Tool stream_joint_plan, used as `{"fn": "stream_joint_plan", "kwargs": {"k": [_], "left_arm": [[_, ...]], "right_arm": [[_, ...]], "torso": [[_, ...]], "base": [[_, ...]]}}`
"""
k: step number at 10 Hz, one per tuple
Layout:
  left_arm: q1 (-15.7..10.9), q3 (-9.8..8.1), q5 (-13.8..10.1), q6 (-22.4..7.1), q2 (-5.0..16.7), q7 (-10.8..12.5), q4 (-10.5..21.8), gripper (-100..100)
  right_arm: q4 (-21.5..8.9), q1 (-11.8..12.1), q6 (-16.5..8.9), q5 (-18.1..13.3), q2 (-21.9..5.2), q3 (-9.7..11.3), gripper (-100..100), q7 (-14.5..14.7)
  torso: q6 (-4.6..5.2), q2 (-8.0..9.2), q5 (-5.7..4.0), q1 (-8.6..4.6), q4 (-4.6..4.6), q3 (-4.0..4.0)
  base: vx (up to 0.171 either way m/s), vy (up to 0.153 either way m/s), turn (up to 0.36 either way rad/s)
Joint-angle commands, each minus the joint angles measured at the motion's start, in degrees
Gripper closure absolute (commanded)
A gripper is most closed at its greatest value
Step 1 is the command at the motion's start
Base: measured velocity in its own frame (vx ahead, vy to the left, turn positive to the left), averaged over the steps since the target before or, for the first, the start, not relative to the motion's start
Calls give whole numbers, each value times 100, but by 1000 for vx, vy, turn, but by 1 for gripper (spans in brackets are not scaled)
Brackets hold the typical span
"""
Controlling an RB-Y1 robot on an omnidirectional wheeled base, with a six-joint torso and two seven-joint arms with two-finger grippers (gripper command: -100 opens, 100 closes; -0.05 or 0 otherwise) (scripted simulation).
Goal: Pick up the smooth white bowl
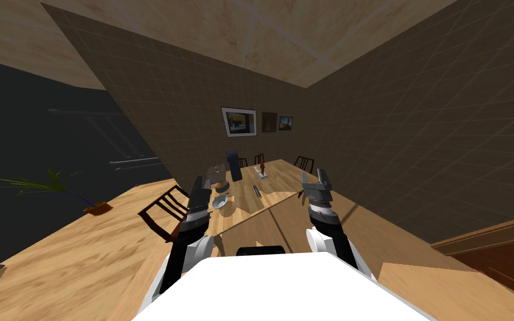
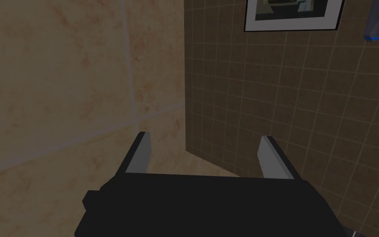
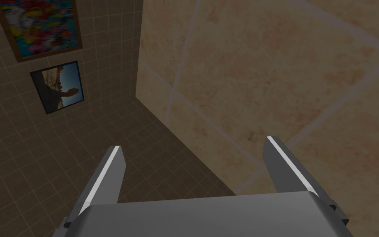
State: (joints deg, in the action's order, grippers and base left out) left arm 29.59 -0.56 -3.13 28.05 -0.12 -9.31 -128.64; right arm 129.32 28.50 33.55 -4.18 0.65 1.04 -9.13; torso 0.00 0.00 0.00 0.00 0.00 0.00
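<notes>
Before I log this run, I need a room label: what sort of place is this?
Likely a dining room: a long wooden table with chairs around it, a bowl on it, and framed pictures on the tiled wall.

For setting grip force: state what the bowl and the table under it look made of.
Bowl: pale grey-white and smooth with a slight sheen; glazed ceramic or metal, I cannot tell which. Table: wood, judging by its tan grain streaks, with a matte finish.

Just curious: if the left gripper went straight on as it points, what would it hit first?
Nothing near: the left gripper points up, probably at the wall just where it meets the ceiling.
</notes>
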Motion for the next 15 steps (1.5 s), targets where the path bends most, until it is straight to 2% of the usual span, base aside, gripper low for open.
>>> {"fn": "stream_joint_plan", "kwargs": {"k": [1, 4, 7, 8, 10, 11, 13, 14, 15], "left_arm": [[-72, -6, -20, -52, 172, 15, 91, -100], [-348, -31, -100, -257, 530, 79, 445, -100], [-780, -69, -230, -583, 815, 188, 923, -100], [-780, -69, -230, -583, 815, 188, 992, -100], [-1139, -101, -338, -851, 962, 282, 1364, -100], [-1139, -101, -338, -851, 962, 282, 1430, -100], [-1542, -137, -458, -1149, 1080, 387, 1833, -100], [-1542, -137, -458, -1149, 1080, 387, 1910, -100], [-1754, -157, -520, -1308, 1131, 443, 2101, -100]], "right_arm": [[0, 0, 0, 0, 0, 0, 0, 0], [0, 0, 0, 0, 0, 0, 0, 0], [0, 0, 0, 0, 0, 0, 0, 0], [0, -1, 0, 0, 0, 0, 0, 0], [0, 0, 0, 0, 0, 0, 0, 0], [0, 0, 0, 0, 0, 0, 0, 0], [0, 0, 0, 0, 0, 0, 0, 0], [0, -1, 0, 0, 0, 0, 0, 0], [0, -1, 0, 0, 0, 0, 0, 0]], "torso": [[0, 0, 0, 0, 0, 0], [0, 14, -1, -5, 3, 8], [0, 18, -1, -4, 4, 10], [0, 19, -1, -4, 4, 11], [0, 13, -1, -4, 3, 8], [-1, 17, -1, -3, 4, 10], [0, 17, -1, -4, 4, 10], [-1, 21, -1, -6, 5, 12], [1, 18, -2, -7, 4, 11]], "base": [[-15, -8, 25], [-43, -19, 47], [-55, -17, 78], [-38, -15, 26], [-47, -13, 79], [-48, -16, 37], [-60, -14, 100], [-49, -20, 32], [-53, -22, 71]]}}
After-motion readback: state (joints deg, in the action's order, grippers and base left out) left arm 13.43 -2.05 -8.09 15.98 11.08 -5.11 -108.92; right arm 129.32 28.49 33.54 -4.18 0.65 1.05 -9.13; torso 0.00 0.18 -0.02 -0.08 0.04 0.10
